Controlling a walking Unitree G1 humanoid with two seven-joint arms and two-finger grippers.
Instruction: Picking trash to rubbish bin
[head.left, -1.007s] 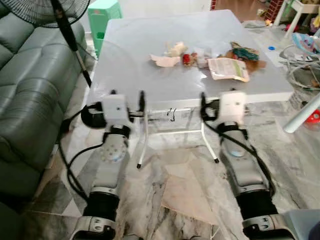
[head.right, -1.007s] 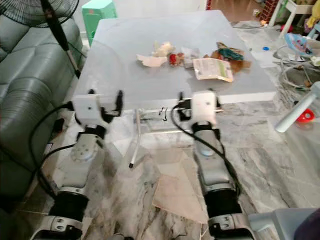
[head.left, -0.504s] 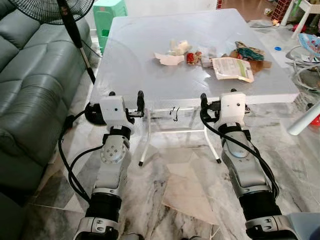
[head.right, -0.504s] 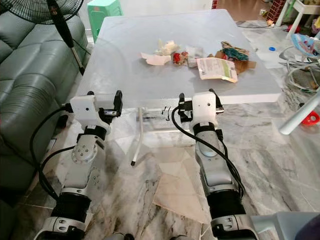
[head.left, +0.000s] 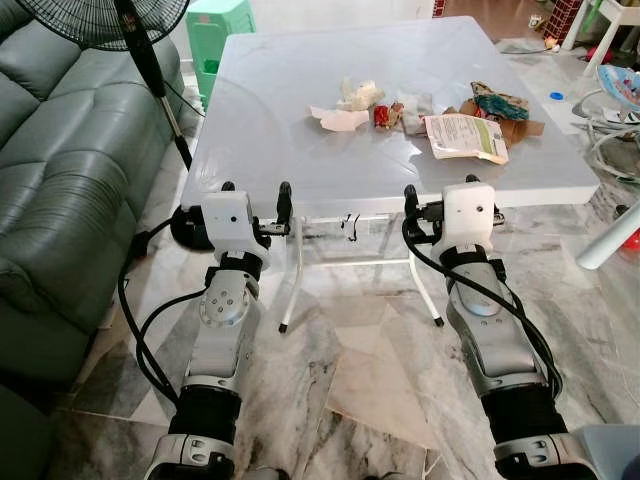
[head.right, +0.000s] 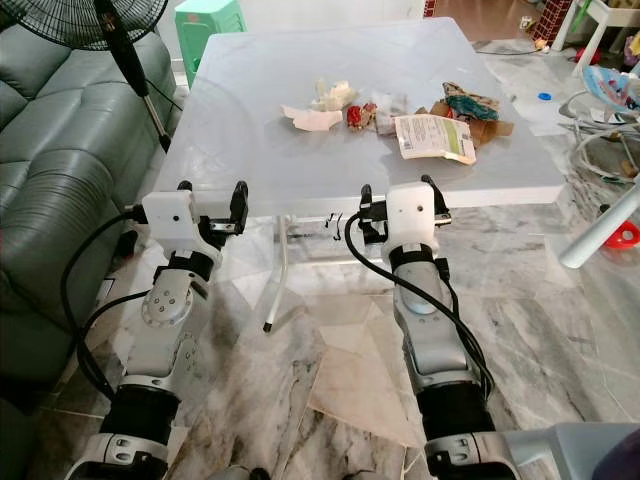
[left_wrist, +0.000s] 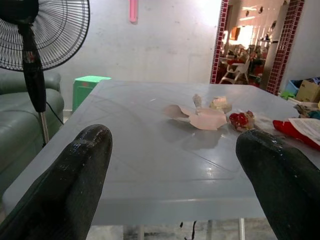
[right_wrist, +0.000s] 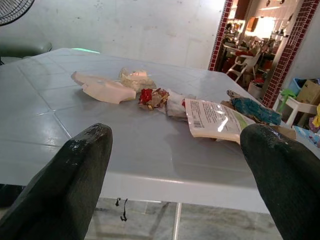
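Scattered trash (head.left: 420, 108): crumpled paper, red wrapper, printed packet, strewn across white table (head.left: 280, 150).

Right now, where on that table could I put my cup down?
The white table is bare along its left third, toward the standing fan and sofa, and along the near edge above both grippers. The middle to the right is crowded: pale paper scrap, red wrapper, printed packet.

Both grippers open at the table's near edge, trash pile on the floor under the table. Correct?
Not quite. The trash pile lies on top of the table, from its middle to its right side, as the left eye view shows. The rest holds: left gripper and right gripper are open at the near edge.
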